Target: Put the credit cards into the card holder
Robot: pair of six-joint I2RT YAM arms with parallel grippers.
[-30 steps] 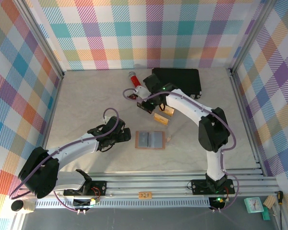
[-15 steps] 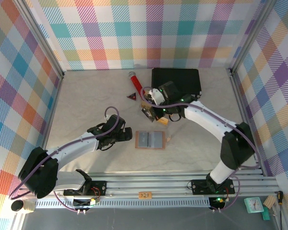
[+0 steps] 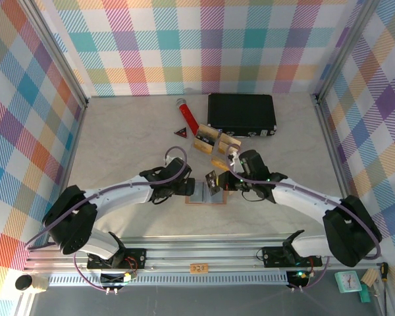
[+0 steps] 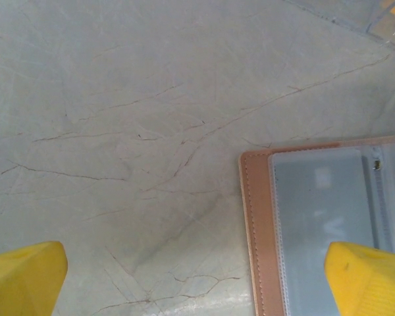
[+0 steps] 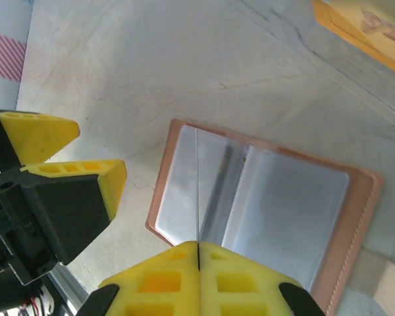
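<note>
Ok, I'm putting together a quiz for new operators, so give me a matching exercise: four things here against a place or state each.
1. card holder
2. black case
3. right gripper
4. left gripper

A. open, holding nothing
B. lying open and flat
C. shut, at the far end
D. shut on a credit card

Pairs: 1-B, 2-C, 3-D, 4-A

I worked in a robotics lab, inside a closed test cell. Plaid-printed walls (image 3: 184, 46) shut it in at 9, 12 and 3 o'clock, held up by aluminium posts (image 3: 59, 62). At 6 o'clock my left base (image 3: 122, 258) and right base (image 3: 286, 255) were bolted to slotted aluminium rails (image 3: 204, 245). Purple cables (image 3: 118, 191) ran along my arms above a marble-patterned surface (image 3: 118, 138).
</note>
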